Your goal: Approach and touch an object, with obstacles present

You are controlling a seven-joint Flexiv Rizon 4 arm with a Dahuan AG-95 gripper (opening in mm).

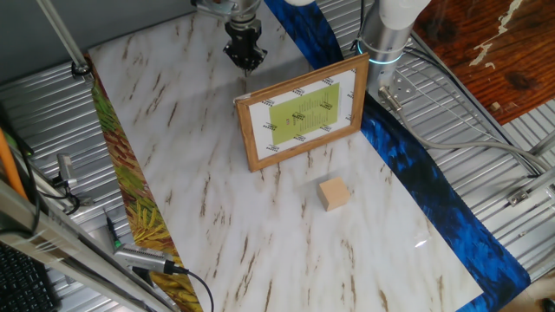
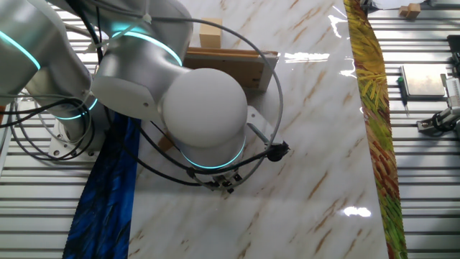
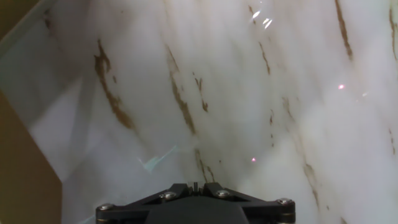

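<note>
One cube [image 1: 334,193], framed picture [image 1: 302,113] between it and gripper [image 1: 246,61], jaws closed and empty

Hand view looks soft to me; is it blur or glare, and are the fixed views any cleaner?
Hand view: the marble table is hazy and washed out, with small glare specks top right. One fixed view: sharp, cube and framed picture clear, faint sheen near the blue strip. Other fixed view: the arm blocks much; bright reflections on the marble.
</note>
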